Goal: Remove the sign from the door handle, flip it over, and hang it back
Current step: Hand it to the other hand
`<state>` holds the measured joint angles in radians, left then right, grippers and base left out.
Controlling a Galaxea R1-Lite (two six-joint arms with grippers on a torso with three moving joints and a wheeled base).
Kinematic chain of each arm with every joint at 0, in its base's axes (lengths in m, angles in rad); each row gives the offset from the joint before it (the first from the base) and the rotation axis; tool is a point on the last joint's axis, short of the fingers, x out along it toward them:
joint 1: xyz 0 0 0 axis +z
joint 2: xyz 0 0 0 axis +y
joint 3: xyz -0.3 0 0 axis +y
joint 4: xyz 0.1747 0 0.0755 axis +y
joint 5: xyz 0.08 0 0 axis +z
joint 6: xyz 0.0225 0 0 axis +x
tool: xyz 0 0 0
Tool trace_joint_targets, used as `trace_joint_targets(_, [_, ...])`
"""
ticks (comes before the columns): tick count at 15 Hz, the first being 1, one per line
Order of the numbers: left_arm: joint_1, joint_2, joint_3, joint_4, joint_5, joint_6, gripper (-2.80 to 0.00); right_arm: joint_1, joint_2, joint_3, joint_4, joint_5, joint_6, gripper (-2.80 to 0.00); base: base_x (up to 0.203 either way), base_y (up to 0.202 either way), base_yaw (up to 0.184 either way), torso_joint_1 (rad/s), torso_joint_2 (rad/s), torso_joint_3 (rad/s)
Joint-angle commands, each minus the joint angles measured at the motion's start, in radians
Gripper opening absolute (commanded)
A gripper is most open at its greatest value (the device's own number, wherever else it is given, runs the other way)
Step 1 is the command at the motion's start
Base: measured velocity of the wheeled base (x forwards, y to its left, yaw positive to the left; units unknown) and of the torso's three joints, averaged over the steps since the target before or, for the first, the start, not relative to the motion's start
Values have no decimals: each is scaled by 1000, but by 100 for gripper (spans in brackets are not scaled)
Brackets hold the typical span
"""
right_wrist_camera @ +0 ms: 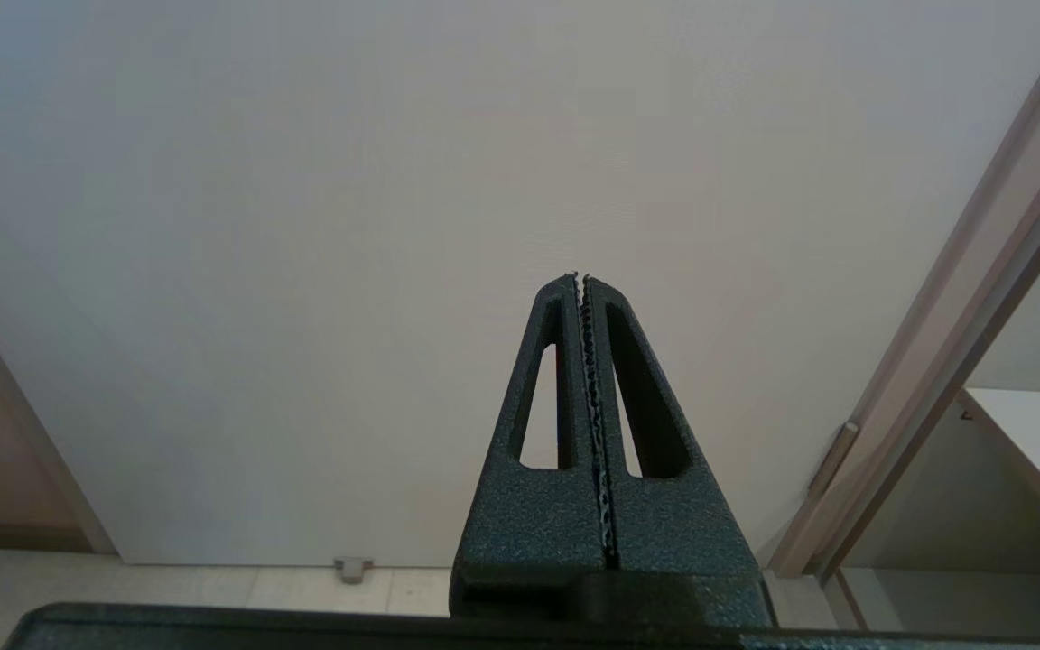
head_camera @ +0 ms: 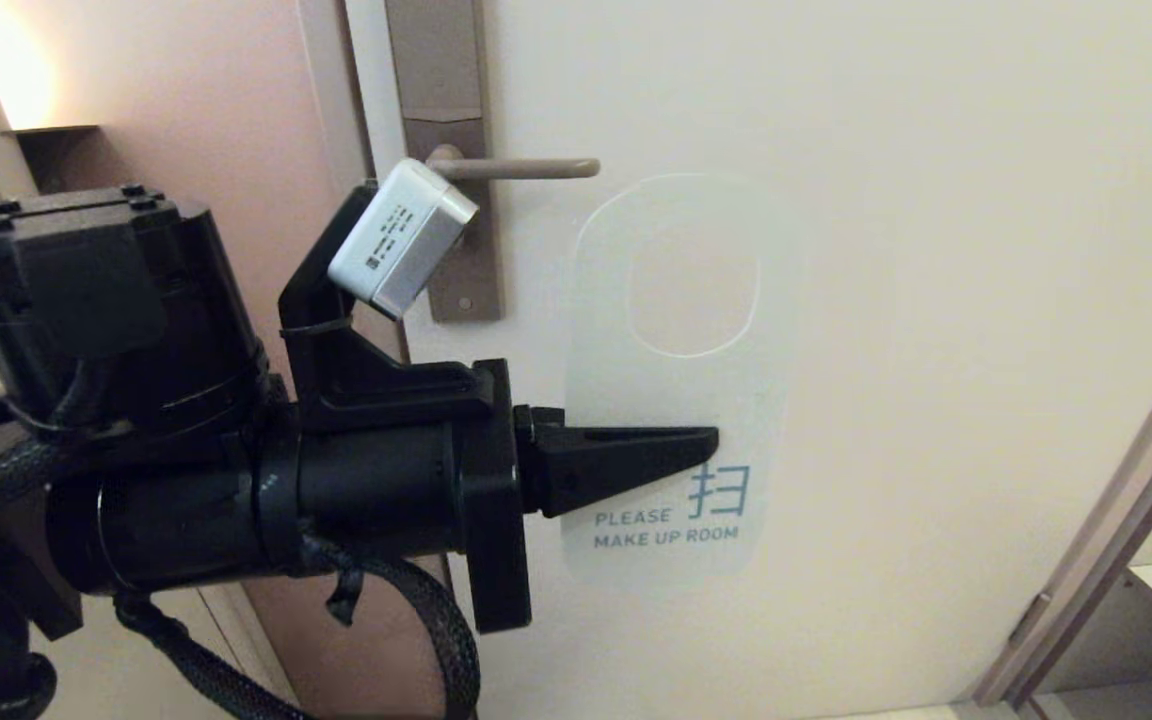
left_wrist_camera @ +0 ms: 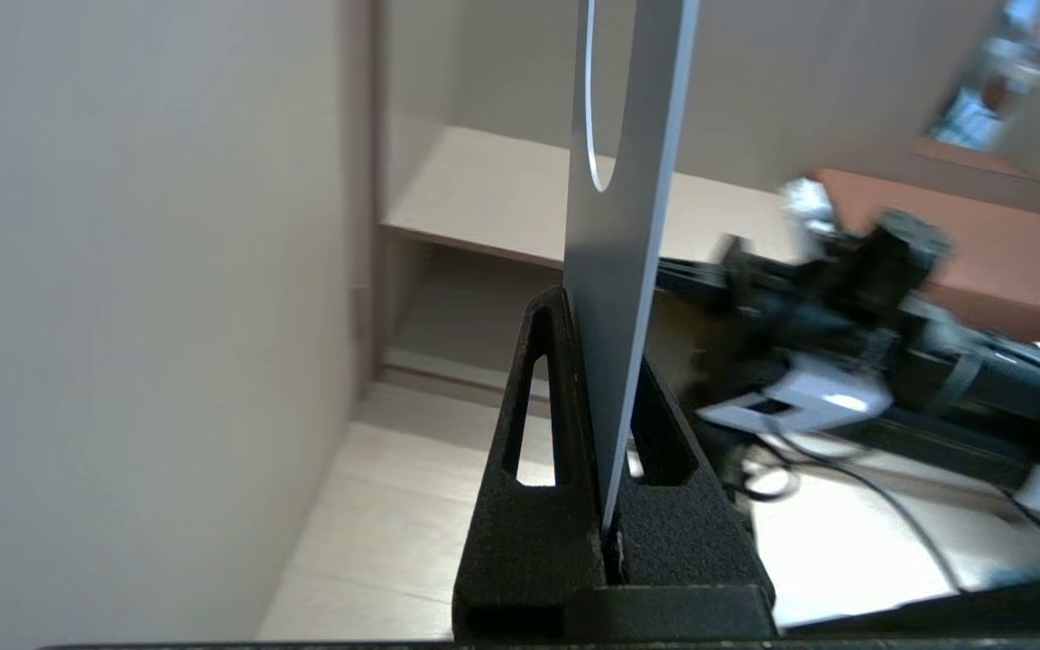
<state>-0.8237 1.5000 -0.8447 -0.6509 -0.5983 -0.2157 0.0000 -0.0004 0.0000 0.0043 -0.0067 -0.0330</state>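
Sign (head_camera: 676,400): off the door handle (head_camera: 521,168) — held just below it, against the door, white side out
Left tool (head_camera: 706,445): clamped on the sign
Right tool (right_wrist_camera: 581,280): closed, empty
Left: turning over, rehanging

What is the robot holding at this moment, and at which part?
The left gripper holds the sign by its lower half, just above the printed words; the right gripper holds nothing.
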Motion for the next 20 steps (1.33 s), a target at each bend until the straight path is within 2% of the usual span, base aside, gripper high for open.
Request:
trace_joint_targets(1, [-29,14,-2,-3,-2,-1,-280,0,0,0,0,2,-1,-280,0,0,0,0,0,0])
trace_joint_targets(6, [-37,113,-65,-4,-1,-1,-280,0,0,0,2,7,-27,-280,0,0,0,0,0,0])
trace_joint_targets(9, [-44,197,-168,-2,-2,-2,-280,0,0,0,0,8,-50,-280,0,0,0,0,0,0])
trace_joint_targets(12, [-82,279,-262,2,0,-2,-280,0,0,0,0,7,-47,-280,0,0,0,0,0,0])
trace_joint_targets(20, [-111,358,-283,-10,0,9,-280,1,0,-25,19,28,-50,-280,0,0,0,0,0,0])
